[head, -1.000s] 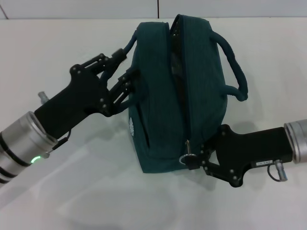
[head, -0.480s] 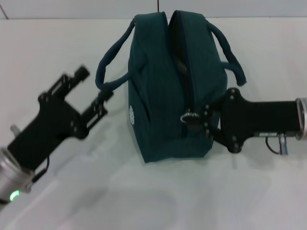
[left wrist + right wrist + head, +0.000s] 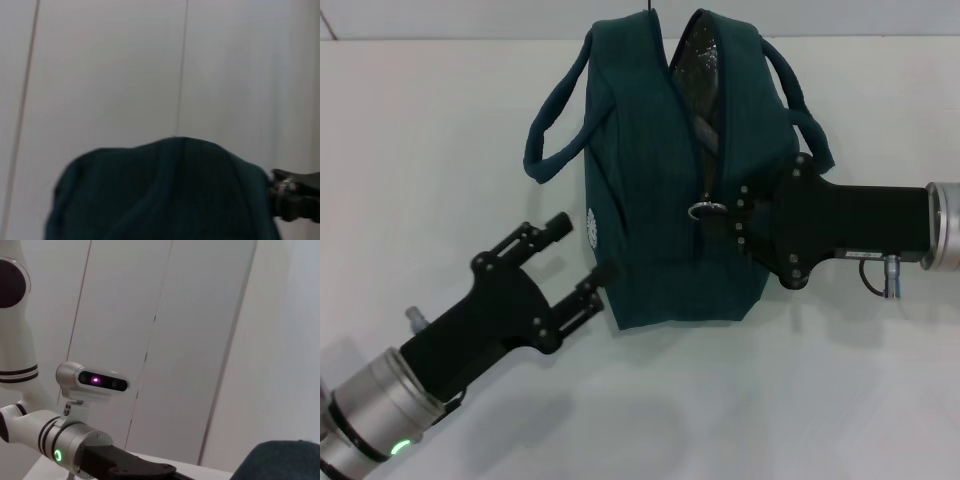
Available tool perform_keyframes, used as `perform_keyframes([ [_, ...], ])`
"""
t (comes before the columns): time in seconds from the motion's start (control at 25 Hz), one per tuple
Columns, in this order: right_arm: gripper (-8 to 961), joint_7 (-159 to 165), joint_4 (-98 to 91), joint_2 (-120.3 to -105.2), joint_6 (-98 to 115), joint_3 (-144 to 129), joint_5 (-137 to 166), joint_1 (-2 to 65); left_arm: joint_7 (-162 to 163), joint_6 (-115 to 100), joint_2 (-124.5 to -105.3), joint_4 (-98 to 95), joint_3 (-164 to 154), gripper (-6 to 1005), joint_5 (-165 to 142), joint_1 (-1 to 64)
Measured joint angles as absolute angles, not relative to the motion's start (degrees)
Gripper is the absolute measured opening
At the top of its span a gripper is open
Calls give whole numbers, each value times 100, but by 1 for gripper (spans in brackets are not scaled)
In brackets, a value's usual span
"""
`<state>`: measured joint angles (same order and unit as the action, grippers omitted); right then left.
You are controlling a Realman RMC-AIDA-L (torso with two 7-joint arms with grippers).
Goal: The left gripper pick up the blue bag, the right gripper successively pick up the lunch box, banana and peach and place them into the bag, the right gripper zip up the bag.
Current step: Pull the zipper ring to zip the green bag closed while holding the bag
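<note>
Right claw (image 3: pixel 718 212) is gripping the zipper pull (image 3: pixel 701 210), dragging it up the blue bag (image 3: pixel 660 200); left claw (image 3: pixel 588 255), wide, has let go beside it.

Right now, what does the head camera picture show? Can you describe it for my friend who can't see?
A blue bag sits on a white table, its zipper partly open and showing silver lining. The right gripper is at the zipper's metal ring pull. The left gripper, fingers open, is at the bag's near left corner, holding nothing.
</note>
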<state>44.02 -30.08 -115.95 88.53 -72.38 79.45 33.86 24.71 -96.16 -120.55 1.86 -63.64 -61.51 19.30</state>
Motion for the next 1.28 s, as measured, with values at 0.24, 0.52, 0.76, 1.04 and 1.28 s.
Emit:
perform_keyframes([
  [0.24, 3, 4324, -2965, -11601, 8835, -7224, 7924, 3389, 2518, -9551, -12068, 240, -6377, 674, -6429, 2162],
  [0.52, 4, 4273, -2962, -11603, 8885, -7239, 7800, 3386, 2518, -9395, -12076, 435, -6348, 671, -6471, 2500],
  [0.76, 4, 4146, -2872, -11604, 8871, -7238, 7648, 3365, 2517, -9307, -12076, 404, -6308, 669, -6421, 2558],
  [1.04, 4, 4038, -2732, -11601, 8881, -7274, 7558, 3413, 2480, -9220, -12076, 392, -6310, 419, -6385, 2621],
  [1.28, 4, 4003, -2732, -11600, 8886, -7277, 7558, 3388, 2355, -9184, -12076, 270, -6313, 173, -6385, 2631],
])
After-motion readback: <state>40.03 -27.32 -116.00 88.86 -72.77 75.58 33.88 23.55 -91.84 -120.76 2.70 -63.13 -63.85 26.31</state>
